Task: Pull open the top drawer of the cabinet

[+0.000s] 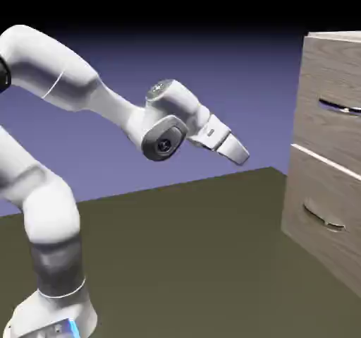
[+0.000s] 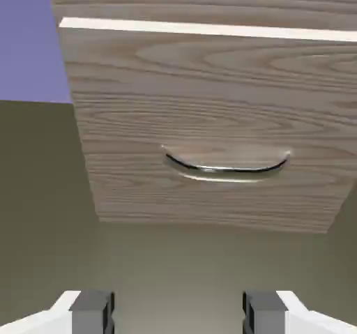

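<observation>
- The cabinet [image 1: 331,153]: tall, boxy, light grey-brown woodgrain, standing upright on the table at its right side in the exterior view, with two drawer fronts stacked one above the other.
- The top drawer [image 1: 335,100]: the upper woodgrain front, carrying a slim curved silver bar handle [image 1: 338,106]. It sits slightly recessed behind the lower front, whose pale top edge shows below it.
</observation>
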You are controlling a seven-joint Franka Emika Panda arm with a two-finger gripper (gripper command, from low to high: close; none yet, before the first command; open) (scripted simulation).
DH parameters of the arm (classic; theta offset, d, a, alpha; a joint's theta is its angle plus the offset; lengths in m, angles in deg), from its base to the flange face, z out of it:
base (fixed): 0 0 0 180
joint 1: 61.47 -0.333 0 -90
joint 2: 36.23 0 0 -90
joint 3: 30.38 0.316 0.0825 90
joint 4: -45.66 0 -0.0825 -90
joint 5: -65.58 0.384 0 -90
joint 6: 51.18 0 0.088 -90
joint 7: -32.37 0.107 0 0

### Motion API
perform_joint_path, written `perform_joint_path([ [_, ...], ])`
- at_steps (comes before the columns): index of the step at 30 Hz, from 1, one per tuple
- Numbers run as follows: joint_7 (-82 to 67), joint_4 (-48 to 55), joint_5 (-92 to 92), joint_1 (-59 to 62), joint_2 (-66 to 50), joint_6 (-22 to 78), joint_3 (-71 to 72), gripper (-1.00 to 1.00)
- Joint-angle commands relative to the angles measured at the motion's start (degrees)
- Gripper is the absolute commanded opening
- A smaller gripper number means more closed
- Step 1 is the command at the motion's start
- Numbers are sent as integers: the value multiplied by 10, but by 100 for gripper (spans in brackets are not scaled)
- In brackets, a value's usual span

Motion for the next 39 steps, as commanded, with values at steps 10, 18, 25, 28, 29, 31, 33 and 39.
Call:
perform_joint_path([
  [10,-224,77,-249,-139,14,26,-129,0],
  [18,-404,138,-449,-251,26,47,-233,0],
  [25,-561,192,-623,-348,36,65,-323,0],
  [28,-628,215,-698,-390,40,73,-362,0],
  [29,-650,223,-723,-404,41,75,-375,0],
  [31,-695,238,-772,-432,44,81,-401,0],
  [33,-740,253,-822,-460,47,86,-427,0],
  [39,-874,300,-972,-543,56,101,-504,0],
])
